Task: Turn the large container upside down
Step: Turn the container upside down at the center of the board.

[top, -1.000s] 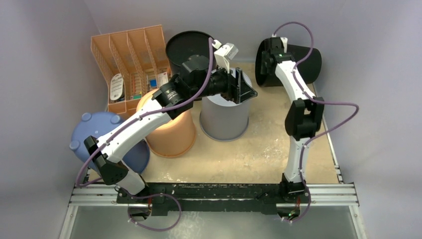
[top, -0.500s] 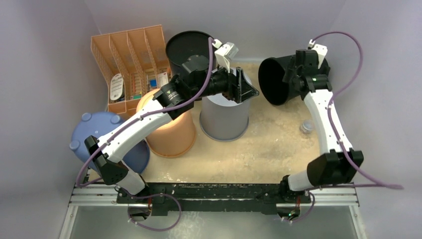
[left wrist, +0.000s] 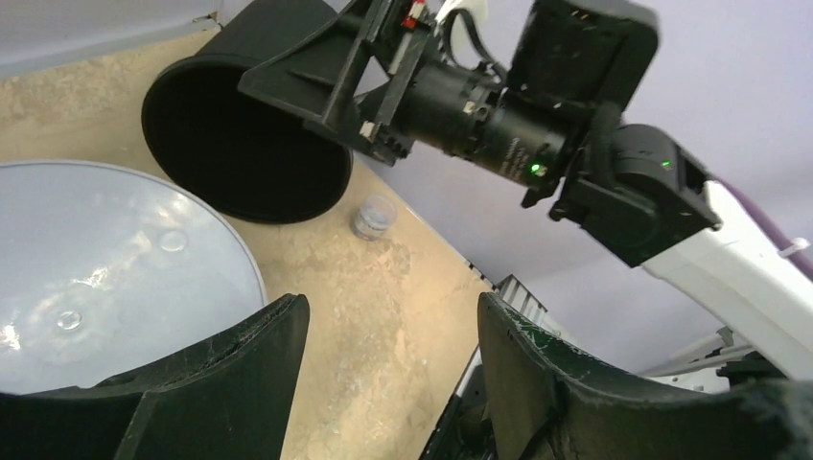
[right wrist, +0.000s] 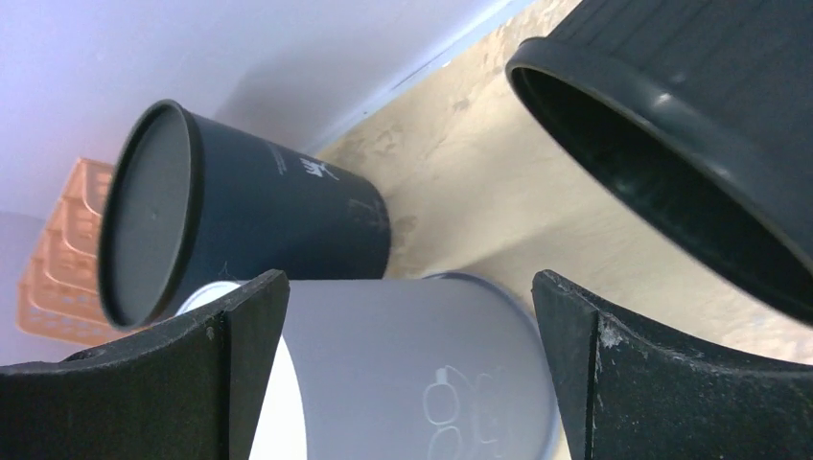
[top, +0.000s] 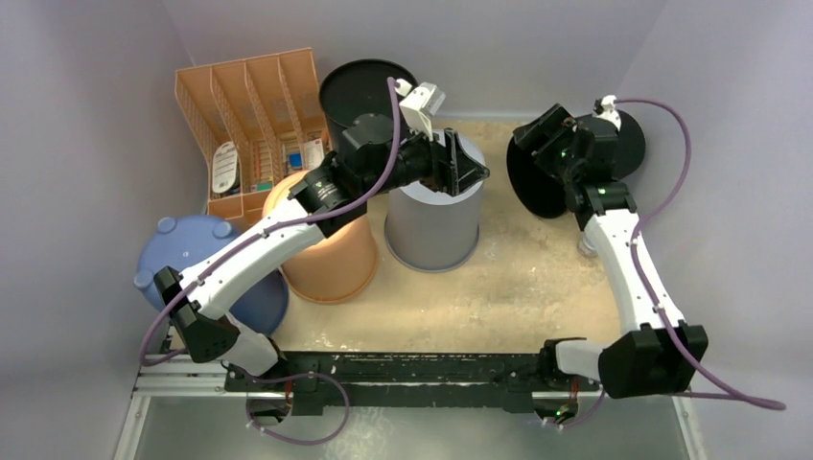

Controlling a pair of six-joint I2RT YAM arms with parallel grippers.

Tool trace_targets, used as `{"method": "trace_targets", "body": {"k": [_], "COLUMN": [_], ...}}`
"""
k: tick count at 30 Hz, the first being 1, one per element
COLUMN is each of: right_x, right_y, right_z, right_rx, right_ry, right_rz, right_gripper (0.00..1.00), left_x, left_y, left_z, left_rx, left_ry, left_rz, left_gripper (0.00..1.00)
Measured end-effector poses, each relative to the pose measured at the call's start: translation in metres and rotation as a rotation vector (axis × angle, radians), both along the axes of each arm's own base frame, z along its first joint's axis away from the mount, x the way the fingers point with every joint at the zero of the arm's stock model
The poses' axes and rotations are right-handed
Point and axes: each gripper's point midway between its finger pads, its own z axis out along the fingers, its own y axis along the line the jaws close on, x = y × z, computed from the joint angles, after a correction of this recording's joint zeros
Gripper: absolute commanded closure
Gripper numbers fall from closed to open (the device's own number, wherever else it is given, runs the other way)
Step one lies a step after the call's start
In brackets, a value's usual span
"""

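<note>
One tilted black container point(right wrist: 690, 115) beside right tool point(right wrist: 407, 287).

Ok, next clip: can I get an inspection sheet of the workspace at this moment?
Surface: table, sandy and gritty.
Job's things: large black container on its side, mouth toward the grey container; not yet upturned.
Clutter: grey container and blue container bottom-up; orange container; second black container; orange rack; small clear cup.
Claws: left claw open above the grey container; right claw open by the large black container's rim.
Cables: purple cables loop off both arms.
Surroundings: plain lilac walls.
</note>
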Motion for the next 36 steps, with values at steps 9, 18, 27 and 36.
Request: {"method": "trace_targets", "body": {"k": [9,18,27,36], "right_x": [-0.006,-0.008,0.008,-0.003], "right_y": [0.011,-0.008,-0.05,-0.104], "right_z": [-0.043,-0.056,-0.069,-0.076], "right_rx": [0.411,0.702,0.798,0.79], "right_ry": [-0.06,-0.146,-0.193,-0.253], "right_rz": [-0.127,-0.326,-0.541,-0.747], "right_gripper": [0.0,0.0,0.0,0.19], "left_x": [0.003,0.005,0.01,0.011], "left_y": [0.016,0.028,0.03,0.03], "left_z": [0.004,0.003,-0.007,-0.003], "left_rx": [-0.01,-0.02,-0.006,-0.018], "left_ry": [-0.011,-0.024,-0.017,-0.025], "left_rz": [0.075,0.125,0.15,0.147], "left_gripper": [0.35,0.35,0.35,0.35]}}
